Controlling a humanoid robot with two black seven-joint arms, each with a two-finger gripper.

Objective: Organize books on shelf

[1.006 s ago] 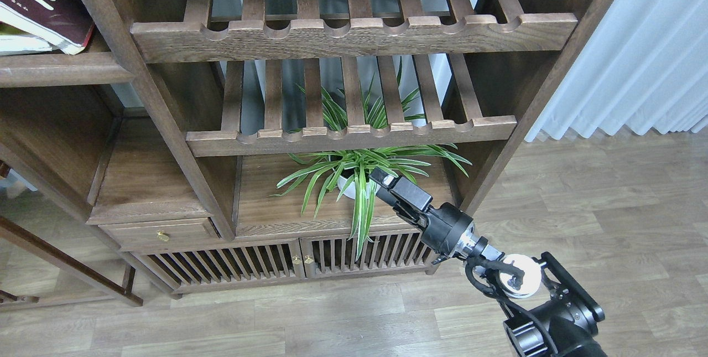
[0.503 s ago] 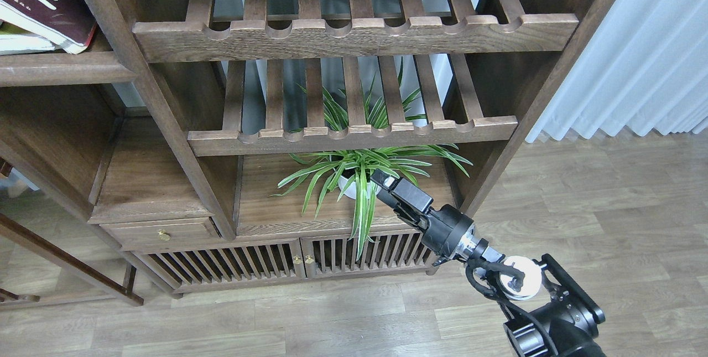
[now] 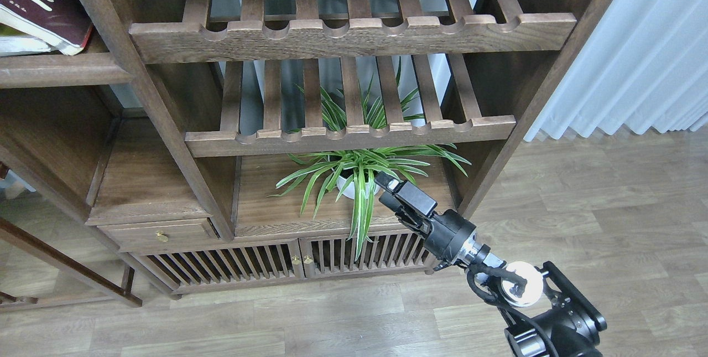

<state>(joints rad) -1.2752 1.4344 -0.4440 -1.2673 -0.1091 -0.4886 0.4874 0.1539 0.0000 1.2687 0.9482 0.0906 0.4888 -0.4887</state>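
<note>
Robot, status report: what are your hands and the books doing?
Right gripper empty, low by the plant; jaws unclear. Left gripper out of view. Books stacked on shelf, top left.

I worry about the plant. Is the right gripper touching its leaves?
Cannot tell. In the head view the right gripper overlaps the plant leaves, but one view cannot show whether it touches them or hangs in front.

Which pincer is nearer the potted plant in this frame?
Right. The right pincer sits just right of the potted plant, among its leaves, with nothing seen in its grip. The left pincer is out of view, so it cannot be compared.
</note>
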